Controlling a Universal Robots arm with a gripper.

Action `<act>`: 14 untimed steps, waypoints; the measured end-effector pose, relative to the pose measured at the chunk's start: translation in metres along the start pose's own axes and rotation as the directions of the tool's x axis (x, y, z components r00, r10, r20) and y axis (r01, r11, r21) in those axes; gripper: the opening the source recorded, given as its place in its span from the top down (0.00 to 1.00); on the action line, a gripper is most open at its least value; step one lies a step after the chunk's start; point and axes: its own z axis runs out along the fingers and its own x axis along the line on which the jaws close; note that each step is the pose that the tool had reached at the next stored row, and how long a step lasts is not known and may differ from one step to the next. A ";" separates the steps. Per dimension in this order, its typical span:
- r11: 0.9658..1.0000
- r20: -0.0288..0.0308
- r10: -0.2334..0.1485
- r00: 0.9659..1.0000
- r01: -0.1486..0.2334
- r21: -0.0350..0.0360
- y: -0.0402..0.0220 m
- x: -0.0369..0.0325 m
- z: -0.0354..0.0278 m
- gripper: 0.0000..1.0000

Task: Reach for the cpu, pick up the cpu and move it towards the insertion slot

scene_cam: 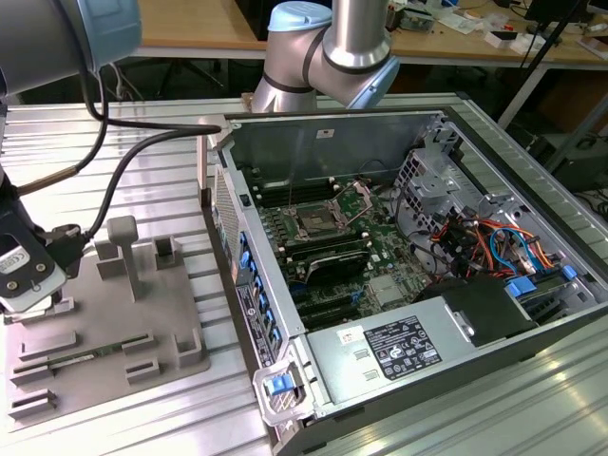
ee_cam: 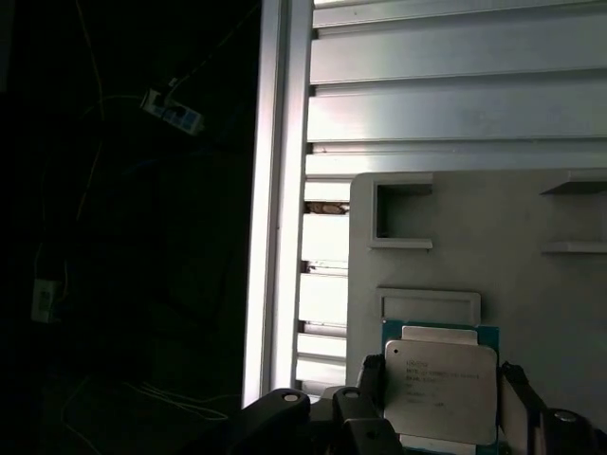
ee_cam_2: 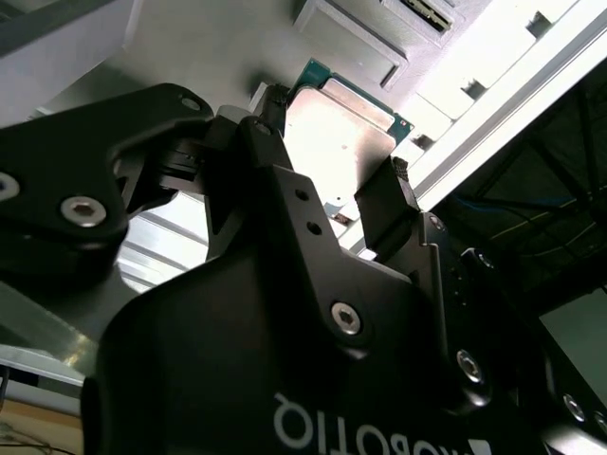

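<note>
Gripper point(ee_cam_2: 332, 147) is low at the exterior view's left, over the far-left corner of the grey plate point(scene_cam: 104, 323). Arm point(scene_cam: 351, 38) base is behind the pc case point(scene_cam: 313, 142), top centre of the exterior view. Black cables point(scene_cam: 123, 157) run from the wrist end across the slatted alu. table point(scene_cam: 532, 408).

The cpu point(ee_cam_2: 337, 142) is between the two black fingers point(ee_cam_2: 384, 194). In both wrist views the pads meet opp. edges of the chip, so the jaws are pinched on the cpu w/ no gap seen either side. Pale metal top faces the cams, w/ green board rim showing round it. The chip is lifted off the plate.

In the first wrist view the cpu is just beside a low rectangular raised frame point(ee_cam: 429, 305) on the plate, w/ an open square pocket point(ee_cam: 403, 213) beyond that. The plate's edge is near the table's bright rails.

Insertion slot point(scene_cam: 318, 223) is inside the case on the motherboard point(scene_cam: 380, 256), w/ shiny frame and dark centre. Long black memory slots point(scene_cam: 328, 261) lie just beside it. The slot is well apart from the cpu, w/ the case side wall and a strip of table between them.
</note>
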 end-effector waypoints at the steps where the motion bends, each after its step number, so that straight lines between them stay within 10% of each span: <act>1: 1.000 0.000 0.000 1.000 0.000 0.000 0.0000 0.0000 -0.0006 0.45; 14: 1.000 -0.003 0.000 1.000 0.000 -0.011 0.0005 0.0000 -0.0122 0.45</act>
